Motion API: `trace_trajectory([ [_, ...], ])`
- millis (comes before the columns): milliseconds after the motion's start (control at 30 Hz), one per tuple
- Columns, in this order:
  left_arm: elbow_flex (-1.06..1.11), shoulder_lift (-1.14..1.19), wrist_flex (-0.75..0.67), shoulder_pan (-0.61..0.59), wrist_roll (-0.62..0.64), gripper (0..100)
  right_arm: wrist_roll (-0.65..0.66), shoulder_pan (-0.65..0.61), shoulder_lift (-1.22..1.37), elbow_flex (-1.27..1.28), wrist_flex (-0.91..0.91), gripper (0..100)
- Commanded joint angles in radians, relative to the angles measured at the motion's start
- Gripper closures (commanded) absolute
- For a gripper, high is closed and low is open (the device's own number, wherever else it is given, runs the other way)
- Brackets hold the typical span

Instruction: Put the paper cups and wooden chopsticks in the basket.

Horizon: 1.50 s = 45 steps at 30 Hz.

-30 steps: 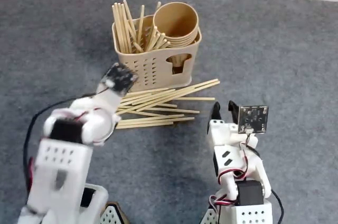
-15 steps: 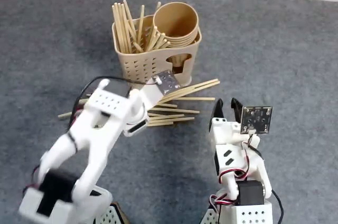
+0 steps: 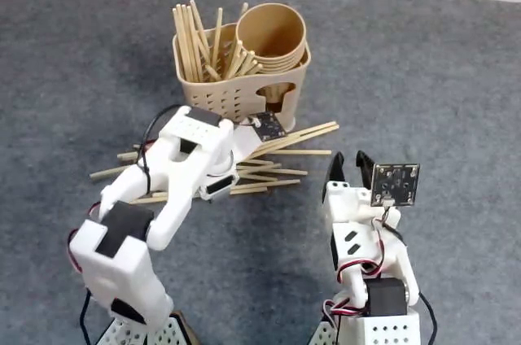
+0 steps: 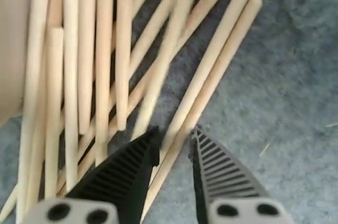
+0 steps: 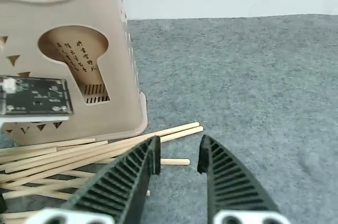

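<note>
The right gripper hangs nearest the arm bases, low over the grey mat. Its fingers stand a narrow gap apart with nothing between them, just short of the ends of the loose chopsticks. Those sticks lie fanned in a pile on the mat at the foot of the basket.

The left gripper is down over this pile, fingers slightly parted and straddling a stick or two at the pile's edge, not closed on them.

Beyond stands the basket, with a nested stack of paper cups on one side and upright chopsticks on the other.

The cups look done, so the step in hand seems to be gathering the loose sticks. Next, the left fingers would need to close firmly on what lies between them. The arm must then lift without dragging neighbouring sticks and tip the sticks end-first into the basket.
</note>
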Motion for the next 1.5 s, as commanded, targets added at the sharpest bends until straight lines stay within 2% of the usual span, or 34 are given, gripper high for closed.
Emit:
trace_trajectory([
  [0,-0.039,0.012,-0.008,0.021,-0.005,90,0.015,0.005,-0.005,-0.007,-0.025,87.5],
  [200,-0.031,0.015,-0.002,0.024,-0.005,100,0.015,0.008,-0.005,-0.007,-0.025,87.5],
  [500,-0.03,0.013,0.005,0.024,0.048,99,0.015,0.01,-0.005,-0.005,-0.025,87.5],
  [667,-0.021,-0.008,0.069,0.056,0.048,99,0.015,0.01,-0.005,-0.007,-0.025,87.5],
  [867,0.13,-0.193,0.034,0.116,0.049,99,0.015,0.01,-0.005,-0.008,-0.025,87.5],
  [1333,0.355,-0.615,0.025,0.122,0.054,99,0.015,0.01,-0.005,-0.007,-0.025,87.5],
  [1467,0.383,-0.702,0.025,0.122,0.109,99,0.015,0.01,-0.005,-0.005,-0.025,87.5],
])
